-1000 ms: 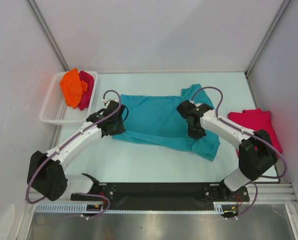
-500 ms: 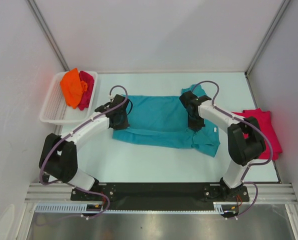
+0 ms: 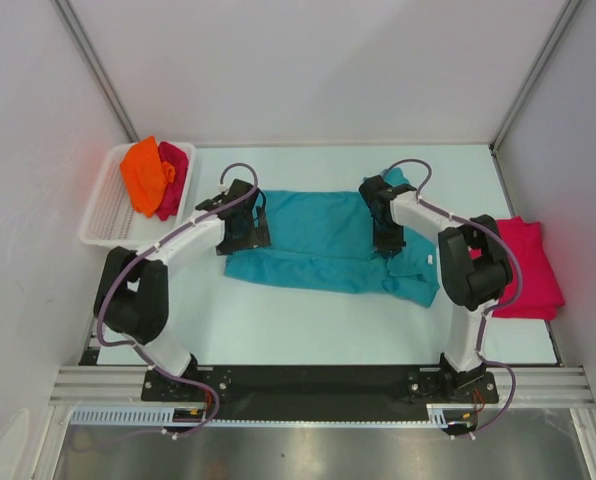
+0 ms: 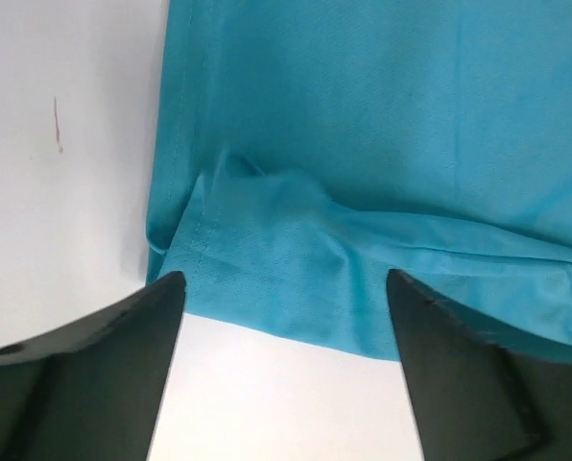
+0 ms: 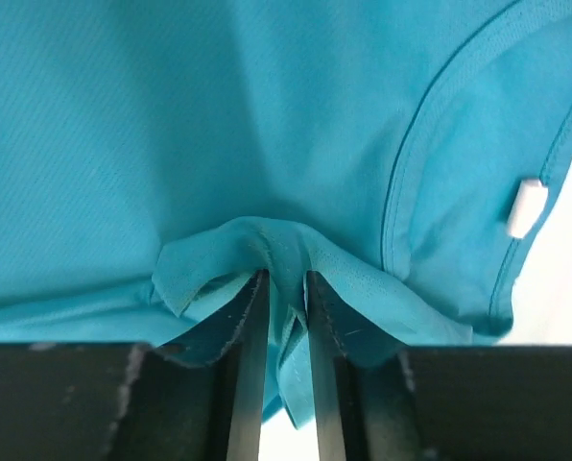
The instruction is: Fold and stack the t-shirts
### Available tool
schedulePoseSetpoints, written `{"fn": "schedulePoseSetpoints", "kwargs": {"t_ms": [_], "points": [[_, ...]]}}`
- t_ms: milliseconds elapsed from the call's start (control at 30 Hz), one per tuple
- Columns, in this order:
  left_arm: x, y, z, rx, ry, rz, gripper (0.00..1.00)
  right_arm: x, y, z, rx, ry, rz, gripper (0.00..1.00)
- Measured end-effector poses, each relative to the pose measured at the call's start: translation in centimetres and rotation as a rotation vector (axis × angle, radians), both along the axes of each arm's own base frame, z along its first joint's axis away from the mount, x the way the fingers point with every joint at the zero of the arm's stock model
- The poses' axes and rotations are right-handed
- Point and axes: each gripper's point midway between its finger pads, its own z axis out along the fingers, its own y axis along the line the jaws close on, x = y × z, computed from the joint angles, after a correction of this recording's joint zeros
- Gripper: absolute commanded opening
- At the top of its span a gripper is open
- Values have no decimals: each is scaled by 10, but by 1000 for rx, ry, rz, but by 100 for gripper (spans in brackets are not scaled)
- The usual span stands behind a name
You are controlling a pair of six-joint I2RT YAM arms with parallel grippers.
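Observation:
A teal t-shirt [image 3: 318, 238] lies across the middle of the table, folded lengthways into a long band. My left gripper [image 3: 248, 228] is at its left end. In the left wrist view that gripper [image 4: 284, 280] stands wide open, the teal hem [image 4: 267, 240] lying flat just ahead and nothing between its fingers. My right gripper [image 3: 388, 238] is at the collar end. There its jaws [image 5: 284, 279] are narrowly parted, with a raised fold of teal cloth [image 5: 286, 240] still loose between them. A crimson-pink t-shirt [image 3: 530, 265] lies flat at the right edge.
A white slatted basket [image 3: 100, 218] at the far left holds an orange t-shirt [image 3: 143, 172] and a crimson-pink one [image 3: 175, 178]. White walls close in the table on three sides. The arm bases sit on the black rail [image 3: 308, 380] at the near edge.
Both arms carried the shirt's near edge toward the far side, folding it narrower. The left gripper has opened wide and let go. The right jaws have parted slightly.

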Motion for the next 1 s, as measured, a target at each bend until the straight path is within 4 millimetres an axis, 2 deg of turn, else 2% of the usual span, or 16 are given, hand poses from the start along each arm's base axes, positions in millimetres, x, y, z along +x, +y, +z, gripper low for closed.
{"fn": "schedulePoseSetpoints", "kwargs": {"t_ms": [167, 400, 500, 667, 767, 867, 933, 1000], "points": [[-2, 3, -3, 16, 22, 9, 99, 5, -3, -5, 11, 0, -12, 31], [-2, 3, -2, 19, 23, 11, 99, 18, -1, 8, 15, -58, -15, 31], [-2, 3, -1, 19, 21, 11, 99, 22, -4, 25, 10, -107, -18, 31], [-5, 5, 1, 14, 11, 10, 99, 27, -8, 67, -4, -222, -25, 30], [-10, 7, 2, 13, 10, 10, 99, 20, -3, 90, 2, -270, -11, 29], [-13, 8, 1, 14, 12, 10, 99, 8, 6, 102, 29, -288, 5, 29], [-15, 9, 1, 14, 12, 10, 100, -7, 12, 100, 43, -281, 18, 29], [-17, 10, 1, 13, 10, 10, 100, -30, 15, 87, 42, -238, 36, 29]]}}
